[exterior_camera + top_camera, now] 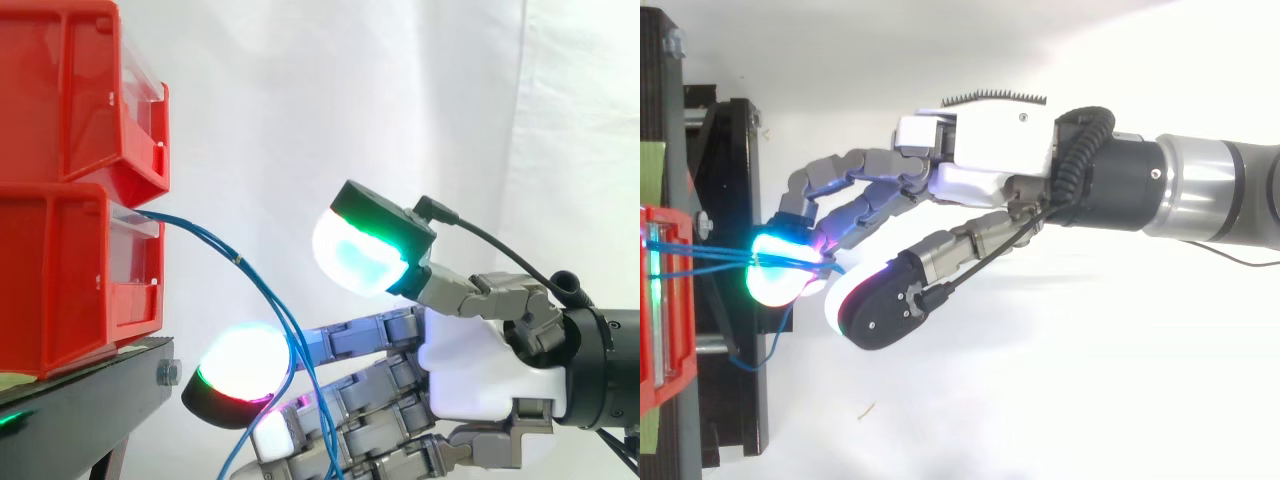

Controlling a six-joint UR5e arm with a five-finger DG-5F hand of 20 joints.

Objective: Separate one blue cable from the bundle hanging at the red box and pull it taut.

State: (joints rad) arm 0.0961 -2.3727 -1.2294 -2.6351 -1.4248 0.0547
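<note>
Curtain (300,90) of white cloth as backdrop, hung in soft folds behind the whole set-up. From above, plain white ground (1060,400) under the arm, marked by one small speck. At the left, black stand (80,405) with a bolt in its front edge, carrying two red bins: upper bin (60,90) stacked on lower bin (60,280), each with a clear front panel. Faint green glow on the stand's top edge.

Out of the lower bin's front, blue cables (240,263) in a close bundle, arcing down and to the right, crossing the fingers (360,338) and dropping past the bottom of the side view. From above, same blue cables (710,255) running level from bin to fingertips, one loop sagging beside the stand. Slack, not taut.

In from the right, hand (470,370), spread: fingers stretched toward the bundle and touching it, one pad (240,372) glowing white and red just under the cables, thumb (370,250) lifted well clear above, green and white at its tip. Nothing pinched. Impossible to tell any one cable parted from the rest.
</note>
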